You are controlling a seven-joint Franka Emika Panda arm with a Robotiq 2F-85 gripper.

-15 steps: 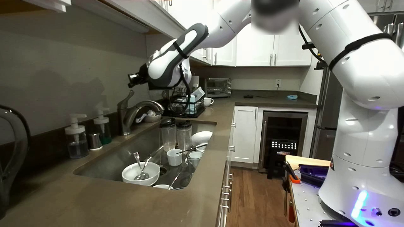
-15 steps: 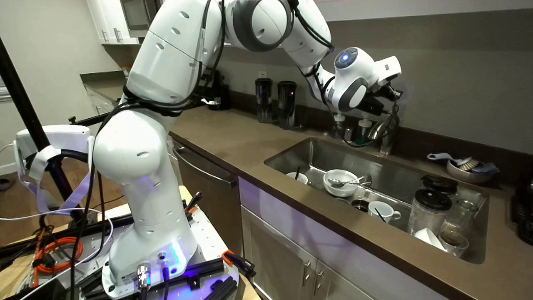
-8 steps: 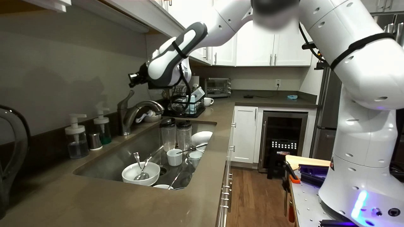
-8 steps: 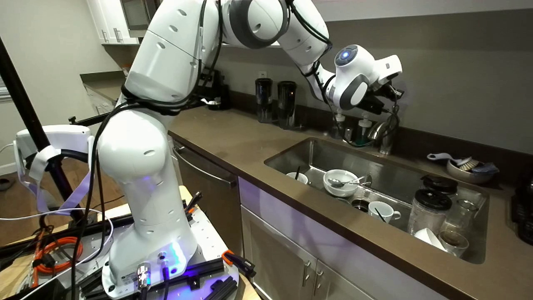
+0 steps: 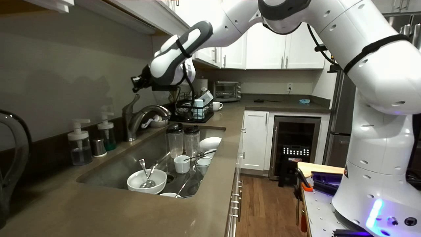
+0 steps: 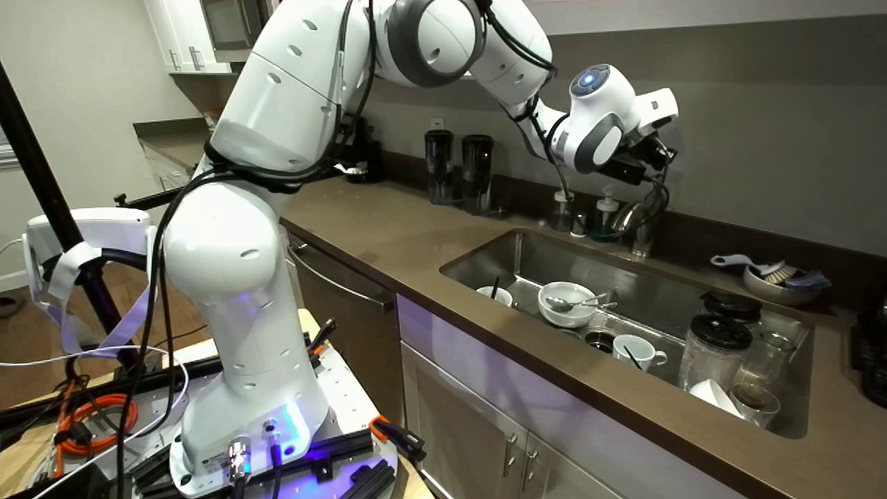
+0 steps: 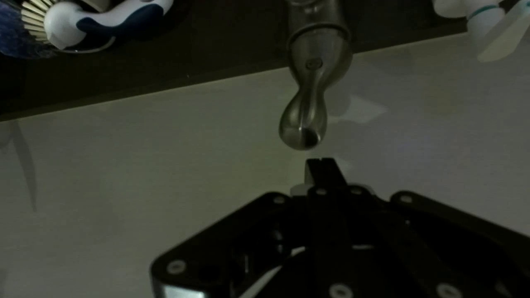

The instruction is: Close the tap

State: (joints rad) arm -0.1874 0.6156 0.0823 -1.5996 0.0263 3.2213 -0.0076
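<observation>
In both exterior views, can see a long, smooth brown counter, with a white jointed robot arm arched above it. Can see a rectangular stainless-steel sink set into the counter and, standing behind it, a shiny arch-spouted metal tap. Can also make out a black two-fingered gripper, pinched fully together, just above and apart from the tap's slim upright lever.

Grey wall is dim; white cabinets above and below brown counter. Floor: brown wood. Outlet sits on far wall.
</observation>
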